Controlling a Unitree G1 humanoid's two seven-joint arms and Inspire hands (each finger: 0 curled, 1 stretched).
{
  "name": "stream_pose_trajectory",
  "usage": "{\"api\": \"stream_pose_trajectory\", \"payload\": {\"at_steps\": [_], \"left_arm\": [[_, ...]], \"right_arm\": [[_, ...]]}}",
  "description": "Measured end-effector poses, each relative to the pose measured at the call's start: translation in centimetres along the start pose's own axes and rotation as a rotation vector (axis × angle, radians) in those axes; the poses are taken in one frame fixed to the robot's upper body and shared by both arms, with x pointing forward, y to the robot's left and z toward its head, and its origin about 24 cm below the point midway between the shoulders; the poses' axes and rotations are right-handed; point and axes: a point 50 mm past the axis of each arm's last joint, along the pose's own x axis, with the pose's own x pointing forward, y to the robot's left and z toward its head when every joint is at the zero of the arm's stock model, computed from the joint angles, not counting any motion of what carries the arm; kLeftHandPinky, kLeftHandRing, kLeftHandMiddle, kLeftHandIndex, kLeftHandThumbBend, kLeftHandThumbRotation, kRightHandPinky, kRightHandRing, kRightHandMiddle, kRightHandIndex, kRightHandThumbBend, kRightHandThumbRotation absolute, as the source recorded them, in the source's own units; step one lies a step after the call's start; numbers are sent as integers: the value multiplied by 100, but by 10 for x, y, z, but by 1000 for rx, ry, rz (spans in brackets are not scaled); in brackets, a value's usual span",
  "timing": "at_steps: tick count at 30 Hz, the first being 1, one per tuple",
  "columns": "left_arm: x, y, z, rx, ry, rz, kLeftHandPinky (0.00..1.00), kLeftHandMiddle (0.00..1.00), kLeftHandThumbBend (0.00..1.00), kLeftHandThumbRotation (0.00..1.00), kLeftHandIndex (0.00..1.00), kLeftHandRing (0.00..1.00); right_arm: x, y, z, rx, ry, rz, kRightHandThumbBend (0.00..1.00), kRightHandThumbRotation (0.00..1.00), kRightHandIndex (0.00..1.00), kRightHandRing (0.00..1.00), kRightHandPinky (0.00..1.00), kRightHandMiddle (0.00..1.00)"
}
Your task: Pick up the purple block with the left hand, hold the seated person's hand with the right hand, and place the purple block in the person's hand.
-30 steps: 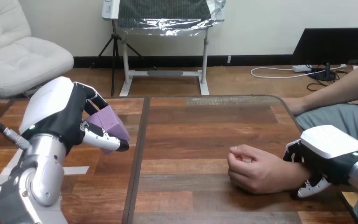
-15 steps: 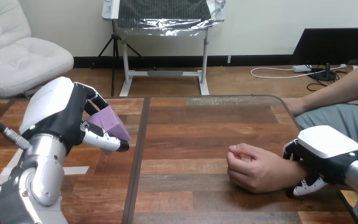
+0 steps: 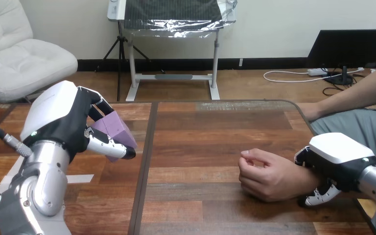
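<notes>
1. Looks from the robot's head, forward and down across the wooden table (image 3: 200, 147).
2. Stands close over the table: cuts it off at the bottom edge and reaches its far edge a little above the middle.
3. Takes in the left arm from the bottom left, with the left hand (image 3: 61, 120) and its purple block (image 3: 115, 128) large and near the lens.
4. Takes in the right hand (image 3: 335, 156) at the lower right, closed round the person's wrist (image 3: 304, 178), which enters from the right side.

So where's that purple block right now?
The purple block is at the head view's left, gripped in the robot's left hand, well apart from the person's hand at the right.
</notes>
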Motion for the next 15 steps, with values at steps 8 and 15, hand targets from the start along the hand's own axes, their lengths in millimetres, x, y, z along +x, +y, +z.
{"api": "stream_pose_trajectory", "payload": {"at_steps": [8, 15], "left_arm": [[0, 0, 0, -1, -1, -1, 14, 31, 73, 0, 45, 22], [1, -1, 0, 1, -6, -3, 15, 32, 73, 0, 45, 23]], "right_arm": [[3, -2, 2, 19, -4, 10, 91, 3, 49, 33, 25, 42], [4, -3, 3, 27, -8, 4, 88, 2, 45, 27, 20, 36]]}}
